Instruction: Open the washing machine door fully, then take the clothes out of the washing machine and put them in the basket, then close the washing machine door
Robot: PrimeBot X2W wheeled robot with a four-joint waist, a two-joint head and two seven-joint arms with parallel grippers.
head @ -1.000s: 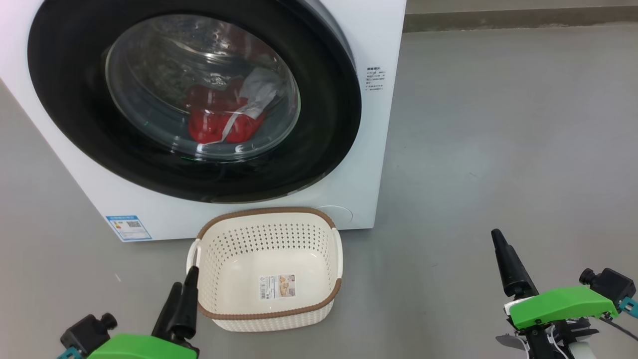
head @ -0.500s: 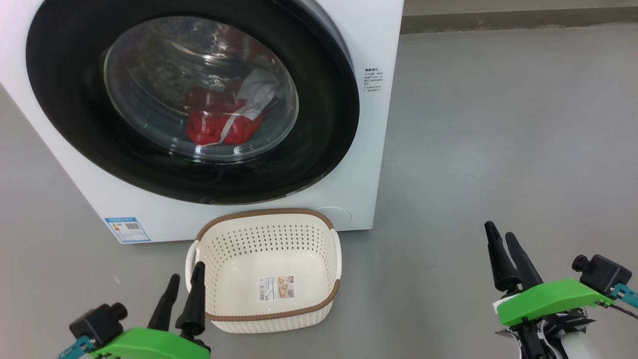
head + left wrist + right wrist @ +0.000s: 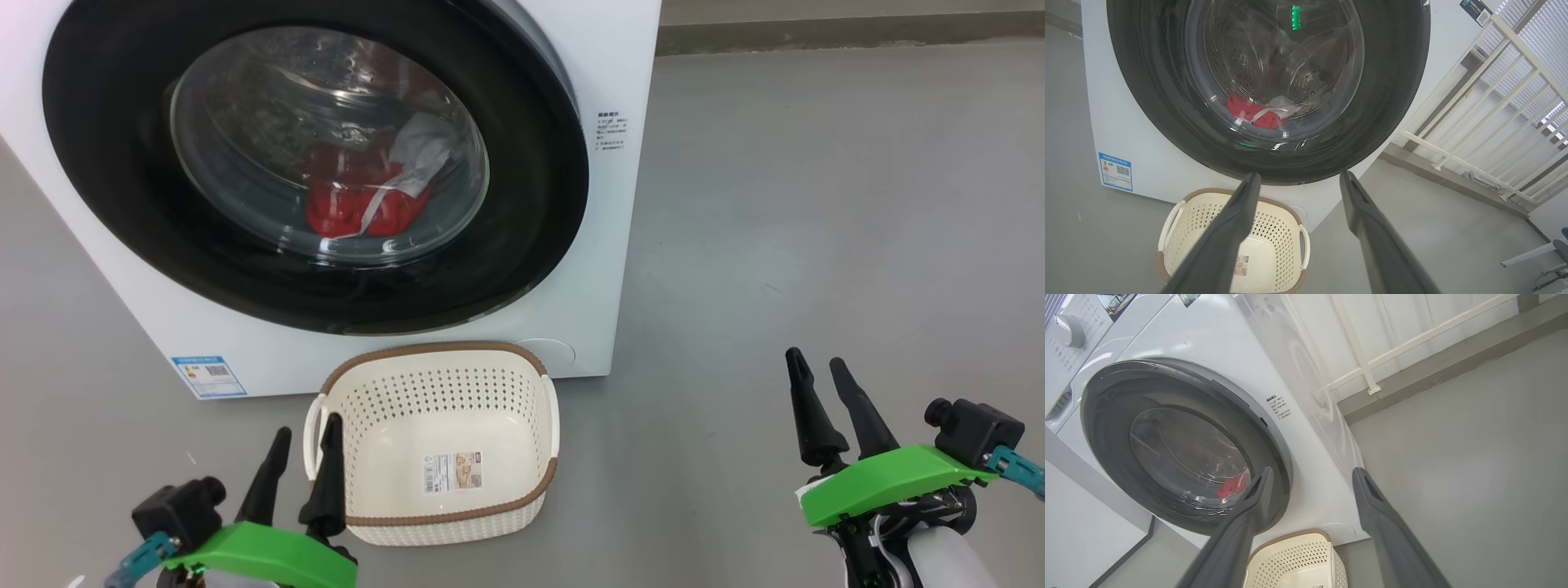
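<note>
On the grey floor (image 3: 816, 204), toward its far left, the washer (image 3: 629, 65) stood with its door (image 3: 106, 212) closed flush against the front. Behind the glass, the clothes (image 3: 343, 204), red with a white panel, lay low in the drum. On the floor directly before the washer's lower front edge, just beside it, the basket (image 3: 441, 388) sat upright with a paper label (image 3: 453, 471) on its bottom. A blue sticker (image 3: 209, 376) was noted at the washer's lower left corner. At the basket's near left corner the left gripper (image 3: 307, 427) hovered with its fingers spread apart. Its inner finger overlapped the basket's left handle in the head view, and contact could not be confirmed. Over bare floor, well to the right of the basket and washer, the right gripper (image 3: 812, 359) hovered, its fingers likewise spread apart. Beyond the washer's right side, a white railing (image 3: 1474, 122) ran along the floor's far edge.
</note>
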